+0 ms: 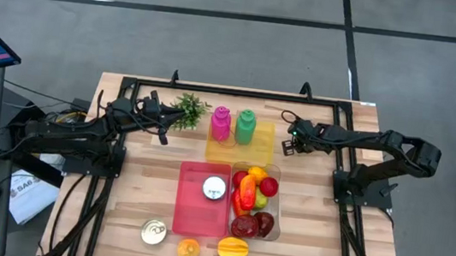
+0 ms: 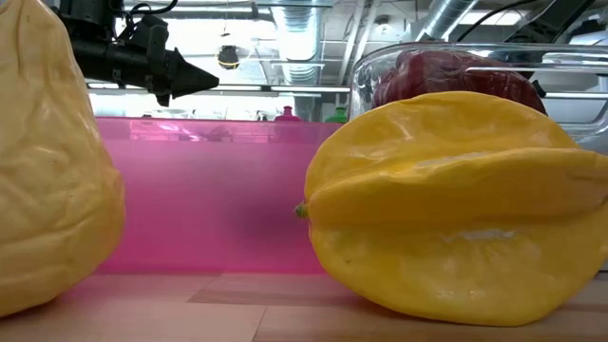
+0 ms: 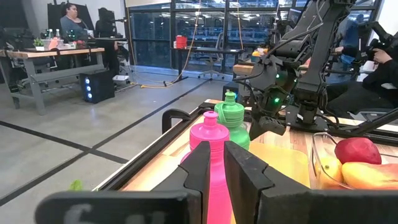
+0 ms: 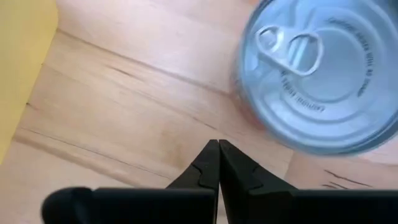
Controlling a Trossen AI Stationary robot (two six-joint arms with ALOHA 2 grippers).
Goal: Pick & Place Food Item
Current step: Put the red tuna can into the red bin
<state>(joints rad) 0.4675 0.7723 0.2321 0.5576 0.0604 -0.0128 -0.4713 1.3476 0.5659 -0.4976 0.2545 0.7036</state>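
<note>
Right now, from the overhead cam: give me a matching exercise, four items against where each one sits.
Things:
1. pink bottle
2. starfruit
3. white-topped round item
4. red apple

Places:
A. inside the clear bin
B. next to the green bottle
C. inside the pink tray
D. on the bare table, near edge

Pairs: 1-B, 2-D, 3-C, 4-A
</note>
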